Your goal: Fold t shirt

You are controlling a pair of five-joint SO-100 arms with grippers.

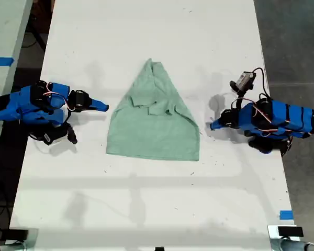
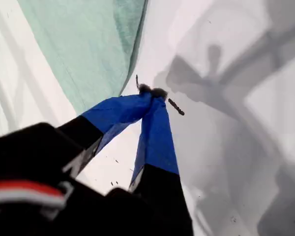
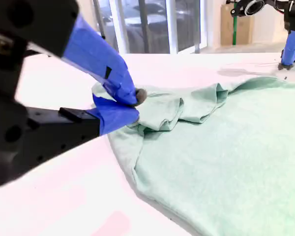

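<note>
Exterior view, left to right. At the far left edge there's a strip of blue tape (image 1: 0, 61) on a side surface next to the white worktop (image 1: 146, 209).

My second tool (image 1: 103, 107) (image 3: 135, 104) is on the exterior view's left, w/ the arm lying low over the worktop and pointing toward the middle. Jaws are together, tips meeting, nothing visibly pinched. In the second wrist view the tips overlap the cloth edge, but the exterior view shows a bare strip of worktop between tip and fabric, so it's near the shirt, not on it.

The t shirt (image 1: 152, 130) (image 2: 83, 44) (image 3: 226, 157) is mid-worktop between the two arms and lies flat. It's pale mint green. Both sides are folded in, so it narrows to a point at the top of the exterior view, w/ a straight hem at the bottom. The sleeve flaps overlap approx. at its centre, bunched into soft ridges in the second wrist view.

My first tool (image 1: 213, 125) (image 2: 152, 92) is on the exterior view's right, pointing back toward the shirt. Jaws are closed tip to tip and empty, low over bare worktop just beside the shirt's edge, apart from it. Arm shadows fall on the worktop around it.

There's a small piece of blue tape (image 1: 286, 214) at the worktop's edge, lower right of the exterior view.
</note>
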